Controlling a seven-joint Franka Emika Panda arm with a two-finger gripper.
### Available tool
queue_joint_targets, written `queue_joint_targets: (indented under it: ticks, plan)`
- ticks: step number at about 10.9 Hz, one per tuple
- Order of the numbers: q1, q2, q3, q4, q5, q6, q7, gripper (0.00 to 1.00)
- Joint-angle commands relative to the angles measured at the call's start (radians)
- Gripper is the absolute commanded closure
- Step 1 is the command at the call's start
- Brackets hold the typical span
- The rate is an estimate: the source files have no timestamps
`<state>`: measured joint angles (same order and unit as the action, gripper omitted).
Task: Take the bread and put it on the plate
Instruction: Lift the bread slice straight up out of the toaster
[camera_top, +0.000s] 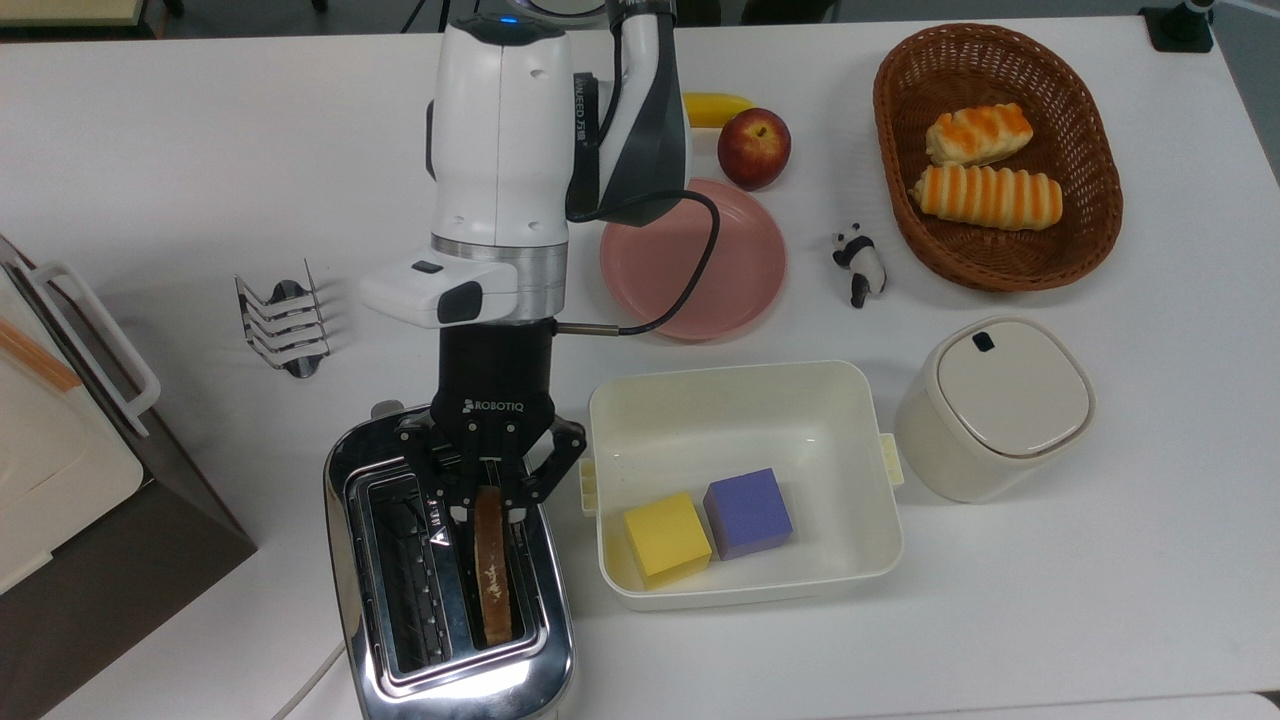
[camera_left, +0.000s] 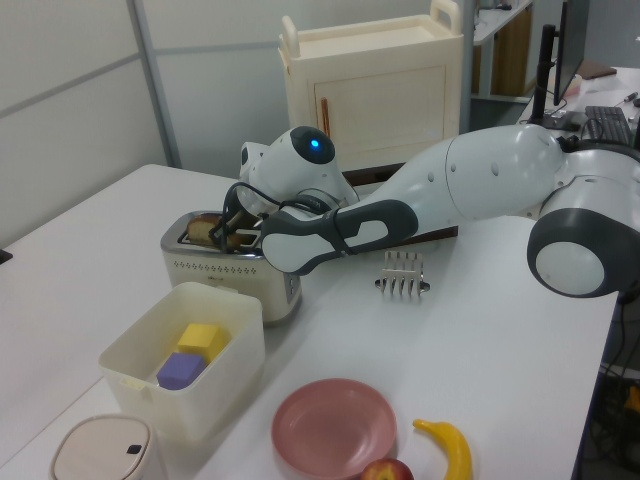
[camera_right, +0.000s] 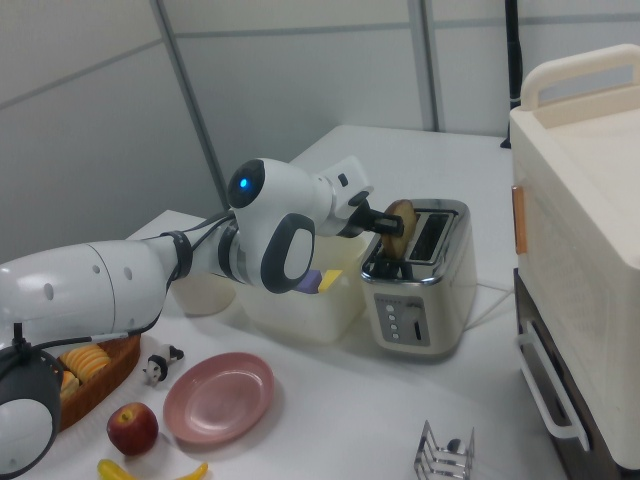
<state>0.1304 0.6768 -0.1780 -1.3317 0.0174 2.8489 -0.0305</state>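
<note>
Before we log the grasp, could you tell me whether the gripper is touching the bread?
Touching. In the top view the gripper has its fingers closed against both faces of the bread at its upper end, above the toaster slot, with no gap visible.

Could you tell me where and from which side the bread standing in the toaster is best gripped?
Grip the bread by its exposed upper end nearest the arm, coming in at a slant from the arm's side. It stands on edge in the toaster, in the slot nearer the cream tub, so only its two flat faces offer purchase. The gripper already sits there.
</note>
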Motion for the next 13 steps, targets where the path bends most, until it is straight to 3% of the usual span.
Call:
queue_joint_targets:
  ticks: [1,4,6,10,13]
  plan:
    - [0.0,-0.02,-0.005,0.014,0.016,0.014,0.032,1.0]
    - [0.003,-0.115,-0.011,0.008,0.018,-0.006,0.147,1.0]
    - [0.006,-0.187,-0.008,0.005,0.022,-0.11,0.156,1.0]
    - [0.008,-0.351,-0.003,-0.012,0.035,-0.461,0.15,1.0]
    - [0.012,-0.402,0.0,-0.02,0.038,-0.748,0.062,1.0]
